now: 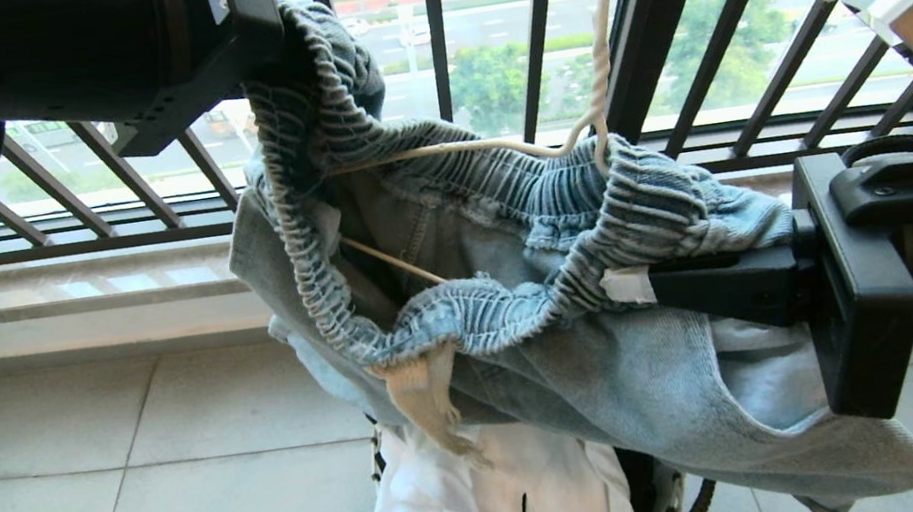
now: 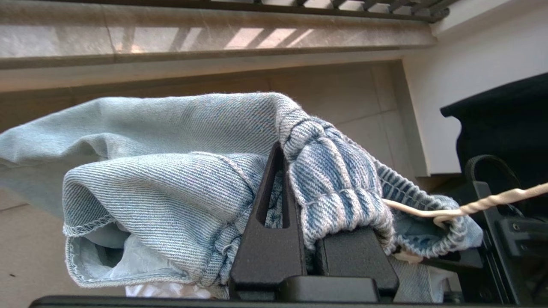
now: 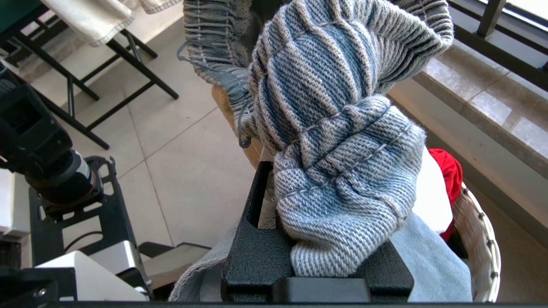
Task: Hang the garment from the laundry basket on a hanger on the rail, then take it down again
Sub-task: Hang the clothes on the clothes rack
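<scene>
The garment (image 1: 614, 359), blue-grey denim shorts, hangs stretched between both grippers above the laundry basket (image 1: 670, 503). At the upper left, my left gripper (image 1: 283, 39) is shut on the ribbed waistband (image 2: 334, 179). My right gripper (image 1: 629, 285) comes in from the right, shut on the waistband's other side (image 3: 334, 162). The hanger (image 1: 442, 151), thin cream wire, runs inside the waistband, and its twisted neck (image 1: 608, 29) rises out of view. The cream drawstring (image 1: 432, 402) dangles in front. The rail is out of view. The basket's white rim (image 3: 479, 239) shows below the right gripper.
White cloth (image 1: 492, 510) and a red piece (image 3: 447, 175) lie in the basket. Close behind the shorts stand a black barred window railing (image 1: 536, 30) and a stone sill (image 1: 69, 293). A black folding rack (image 3: 128, 55) carrying a towel (image 3: 90, 17) stands on the tiled floor.
</scene>
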You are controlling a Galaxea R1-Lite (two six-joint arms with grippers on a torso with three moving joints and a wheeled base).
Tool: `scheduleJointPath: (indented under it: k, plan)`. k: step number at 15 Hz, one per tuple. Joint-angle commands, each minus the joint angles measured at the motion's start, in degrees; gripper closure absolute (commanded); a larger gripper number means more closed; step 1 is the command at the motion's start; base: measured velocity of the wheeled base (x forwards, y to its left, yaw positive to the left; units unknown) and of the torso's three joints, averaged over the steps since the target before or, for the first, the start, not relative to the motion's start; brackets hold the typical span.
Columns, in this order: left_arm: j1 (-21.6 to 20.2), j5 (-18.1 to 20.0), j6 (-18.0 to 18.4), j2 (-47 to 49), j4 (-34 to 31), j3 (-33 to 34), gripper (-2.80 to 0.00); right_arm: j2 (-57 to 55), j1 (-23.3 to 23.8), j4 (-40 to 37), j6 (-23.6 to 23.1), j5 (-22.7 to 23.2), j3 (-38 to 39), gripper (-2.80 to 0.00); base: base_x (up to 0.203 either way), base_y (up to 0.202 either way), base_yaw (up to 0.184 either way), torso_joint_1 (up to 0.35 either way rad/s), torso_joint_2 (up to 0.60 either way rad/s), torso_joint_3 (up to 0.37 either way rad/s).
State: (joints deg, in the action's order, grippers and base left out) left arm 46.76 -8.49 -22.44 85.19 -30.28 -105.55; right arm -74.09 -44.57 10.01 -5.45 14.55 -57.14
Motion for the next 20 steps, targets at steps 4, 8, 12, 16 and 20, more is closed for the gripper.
scheduleJointPath:
  k: [4, 8, 12, 16, 20]
  plan:
    - [2.84, -7.58, 7.29, 1.36, 3.79, -6.26, 0.00, -2.57, -1.58, 5.83, 2.88, 0.12, 0.10, 0.00, 0.000, 0.000, 0.000, 0.000, 0.00, 0.000]
    - [5.76, -14.40, 11.82, 0.79, 8.37, -6.23, 0.00, -3.42, -1.81, 8.67, 3.48, -0.21, 0.13, 0.00, 0.000, 0.000, 0.000, 0.000, 0.00, 0.000]
    - [5.68, -18.56, 14.09, 0.06, 11.02, -6.25, 0.00, -5.64, -1.75, 12.62, 4.16, -6.73, -0.52, 0.00, 0.000, 0.000, 0.000, 0.000, 0.00, 0.000]
    - [2.46, -22.30, 17.14, 0.40, 11.15, -6.10, 0.00, -6.33, -1.49, 12.63, 4.01, -8.39, -1.13, 0.00, 0.000, 0.000, 0.000, 0.000, 0.00, 0.000]
    - [-0.19, -26.17, 23.48, 1.38, 17.35, -5.99, 0.00, -6.08, -0.03, 12.58, 3.79, -8.75, -1.27, 0.00, 0.000, 0.000, 0.000, 0.000, 0.00, 0.000]
